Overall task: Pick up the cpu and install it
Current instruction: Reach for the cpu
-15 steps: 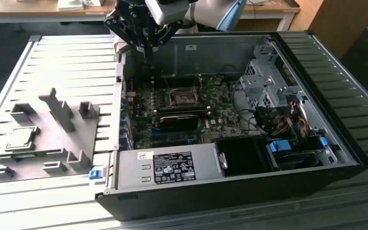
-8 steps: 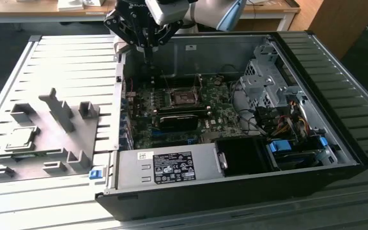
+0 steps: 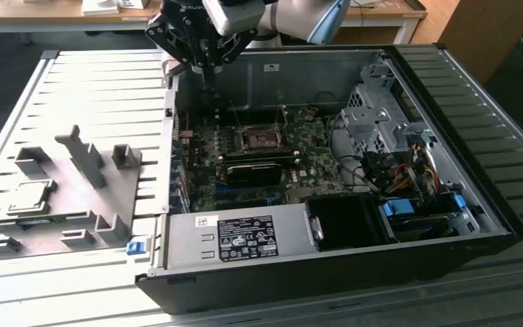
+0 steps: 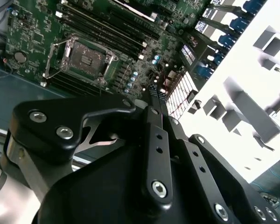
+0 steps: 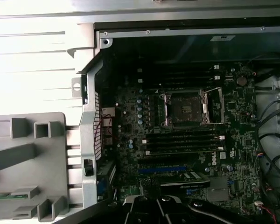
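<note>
1. The table (image 3: 107, 88), a slatted metal top, carries everything: the open computer case (image 3: 353, 279) and, towards the exterior view's left, the grey fixture plate (image 3: 139, 194) with its plastic blocks.
2. The case lies on its side with the panel off, so the motherboard (image 3: 307, 150) faces up at me. Access looks open, and I judge the preparation done.
3. The socket (image 3: 263, 139) sits near the middle of the board, a dark square in a metal frame. In both wrist views its bed (image 4: 86, 58) (image 5: 184, 108) is bare, with no silver top in it. Nothing is installed yet.
4. The cpu (image 3: 30, 196) lies flat on the fixture plate, among the blocks at the plate's far side from the case and well apart from the socket. It has not been picked up, so by my reckoning the whole task is left to do: the grasp, the carry and the seating.
5. My fingers (image 3: 209, 80) hang over the case's rear corner nearest the fixture, above the board and touching nothing I can see. In the second wrist view the fingers (image 4: 155, 92) are pressed together tip to tip with nothing between them. They are closed and empty, nearer the socket than the cpu.
</note>
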### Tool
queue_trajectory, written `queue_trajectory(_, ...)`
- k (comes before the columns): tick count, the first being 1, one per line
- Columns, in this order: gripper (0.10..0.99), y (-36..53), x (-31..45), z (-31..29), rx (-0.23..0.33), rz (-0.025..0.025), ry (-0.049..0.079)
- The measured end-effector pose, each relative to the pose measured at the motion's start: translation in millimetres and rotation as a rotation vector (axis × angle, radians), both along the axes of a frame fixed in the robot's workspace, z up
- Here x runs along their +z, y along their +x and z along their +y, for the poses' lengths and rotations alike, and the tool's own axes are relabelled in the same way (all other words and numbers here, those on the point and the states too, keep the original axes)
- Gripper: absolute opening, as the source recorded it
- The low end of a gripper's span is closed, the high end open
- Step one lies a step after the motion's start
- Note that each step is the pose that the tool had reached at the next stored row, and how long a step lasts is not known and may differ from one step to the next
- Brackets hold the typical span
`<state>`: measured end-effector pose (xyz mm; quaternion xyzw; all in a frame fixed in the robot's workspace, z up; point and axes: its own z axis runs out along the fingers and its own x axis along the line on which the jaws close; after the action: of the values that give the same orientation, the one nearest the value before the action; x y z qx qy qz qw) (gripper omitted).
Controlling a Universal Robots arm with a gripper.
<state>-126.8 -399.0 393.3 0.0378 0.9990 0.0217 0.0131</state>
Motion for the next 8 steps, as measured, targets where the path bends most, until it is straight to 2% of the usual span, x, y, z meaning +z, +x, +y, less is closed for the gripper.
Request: queue_trajectory(8, 0.106, -8.4, -0.1, 0.1, 0.0, 0.0, 0.0)
